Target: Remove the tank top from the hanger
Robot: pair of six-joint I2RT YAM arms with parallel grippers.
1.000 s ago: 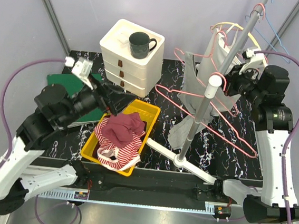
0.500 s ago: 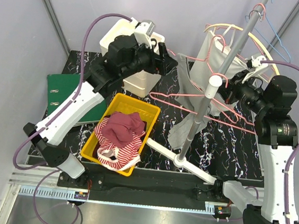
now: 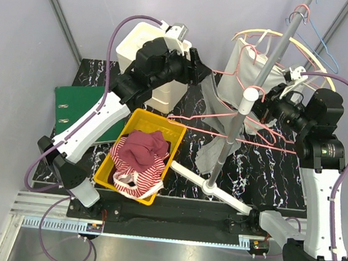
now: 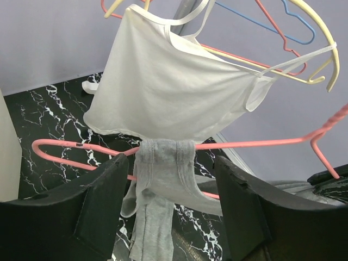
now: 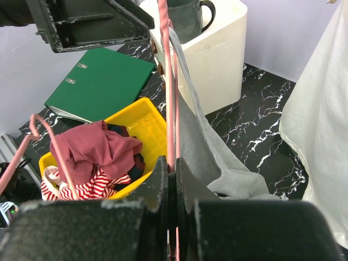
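Note:
A grey tank top hangs by its straps on a pink hanger beside the rack pole. My left gripper is open, just left of the strap end. In the left wrist view the grey tank top drapes over the pink hanger between my open fingers, which do not touch it. My right gripper is shut on the pink hanger, with the grey tank top lying beside it.
A white tank top hangs on a yellow hanger behind. A yellow basket of clothes sits front left. A green binder and a white drawer unit stand at the left. The rack base crosses the table.
My left arm swung from beside the binder up and right to the grey top's strap end. The pink hanger shifted and now lies more level.

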